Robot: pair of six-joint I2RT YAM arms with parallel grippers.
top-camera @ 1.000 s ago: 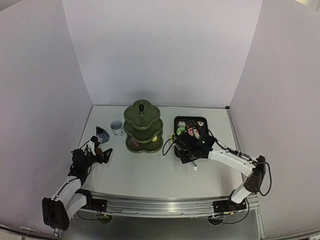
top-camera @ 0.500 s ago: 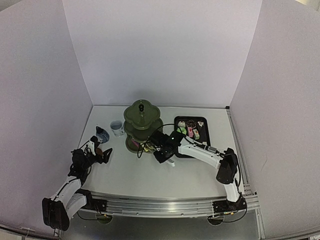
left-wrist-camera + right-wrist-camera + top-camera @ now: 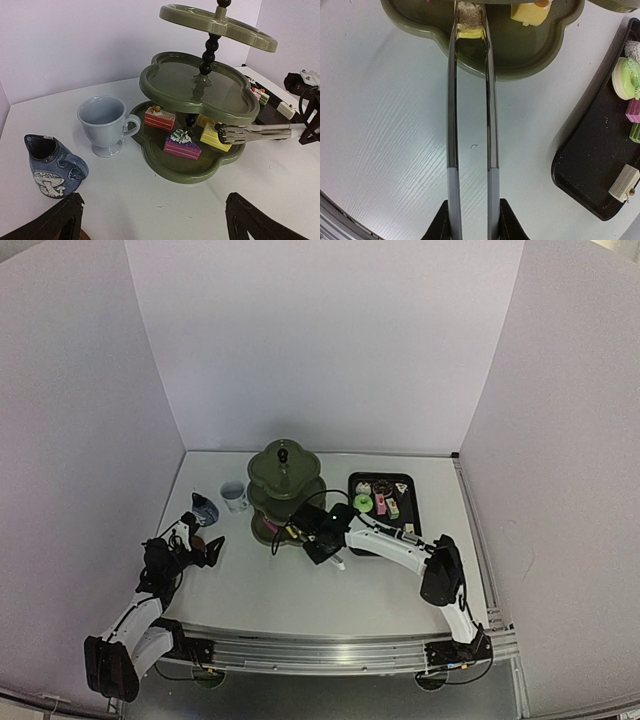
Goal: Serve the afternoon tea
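1. Two fingers of the right end effector (image 3: 472, 222) are clamped on the metal tongs (image 3: 470, 100), whose tips pinch a yellow cake (image 3: 470, 25).
2. That cake is over the bottom tier of the green stand (image 3: 190, 172), perhaps resting on it.
3. Wide apart and empty, the left end effector (image 3: 155, 220) faces the stand.
4. Beside the stand, on the table (image 3: 150, 200), sit the white cup (image 3: 102, 125) and the blue jug (image 3: 50, 165).

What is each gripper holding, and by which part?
Right gripper grips the metal tongs at their handle end; tongs pinch a yellow cake. Left gripper empty.
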